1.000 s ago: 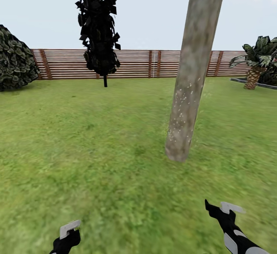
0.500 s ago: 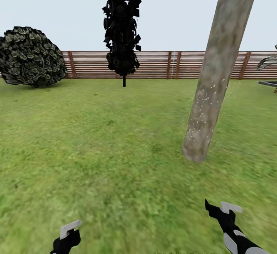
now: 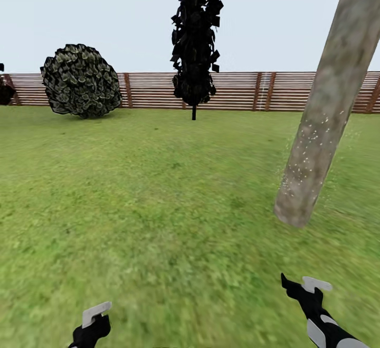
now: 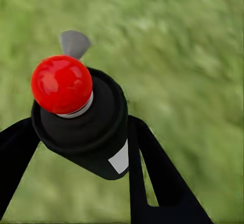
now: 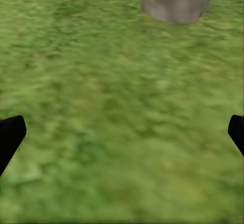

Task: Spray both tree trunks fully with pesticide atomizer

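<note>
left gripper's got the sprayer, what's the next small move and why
Probably keep turning left, which takes the thick mottled grey-brown tree trunk further off to the right and brings more of the garden into view. The left gripper holds the dark red-tipped pesticide atomizer over grass, while white specks mark the trunk's lower part alone.

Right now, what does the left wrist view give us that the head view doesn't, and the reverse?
Left wrist view alone: the pesticide atomizer, dark body with a red tip, clamped between the left hand's black fingers.

Head view alone: the slat fence, a round bush, a dark narrow tree, the thick mottled tree trunk speckled with white droplets low down, and the right hand, open and empty.

Both: the left hand over green grass.
</note>
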Robot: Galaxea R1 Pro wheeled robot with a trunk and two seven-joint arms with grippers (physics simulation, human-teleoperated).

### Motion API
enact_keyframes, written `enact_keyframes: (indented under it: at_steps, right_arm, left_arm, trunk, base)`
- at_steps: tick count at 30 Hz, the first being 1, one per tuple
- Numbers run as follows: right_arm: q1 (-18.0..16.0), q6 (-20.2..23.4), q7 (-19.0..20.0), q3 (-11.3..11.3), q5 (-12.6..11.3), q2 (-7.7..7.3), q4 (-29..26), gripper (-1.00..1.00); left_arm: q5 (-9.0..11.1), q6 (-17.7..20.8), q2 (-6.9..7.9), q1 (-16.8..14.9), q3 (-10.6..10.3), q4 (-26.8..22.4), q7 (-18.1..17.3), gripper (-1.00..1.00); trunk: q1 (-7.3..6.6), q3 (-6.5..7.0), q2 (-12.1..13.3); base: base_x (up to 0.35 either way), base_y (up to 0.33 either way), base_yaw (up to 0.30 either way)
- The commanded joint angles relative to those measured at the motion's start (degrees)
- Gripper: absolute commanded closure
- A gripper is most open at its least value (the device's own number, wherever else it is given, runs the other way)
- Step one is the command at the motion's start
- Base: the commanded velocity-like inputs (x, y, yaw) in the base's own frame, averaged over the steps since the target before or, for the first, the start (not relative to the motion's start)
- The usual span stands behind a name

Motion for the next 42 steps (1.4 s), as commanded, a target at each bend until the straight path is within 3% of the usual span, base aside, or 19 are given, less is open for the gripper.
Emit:
enact_keyframes:
  at_steps: [1, 42]
  right_arm:
    - [-0.03, -0.19, 0.56, -0.35, -0.32, 0.00, 0.06, -1.00]
    - [-0.02, -0.19, 0.55, -0.35, -0.23, 0.01, 0.06, -1.00]
  left_arm:
    - [0.61, -0.08, 0.02, -0.02, -0.35, -0.02, -0.20, 1.00]
    - [0.61, -0.08, -0.07, -0.02, -0.35, -0.03, -0.20, 1.00]
  trunk:
    - [-0.02, -0.01, -0.02]
    - [-0.07, 2.16, 0.01]
  base:
    - [-0.027, 0.006, 0.265]
    - [-0.001, 0.000, 0.265]
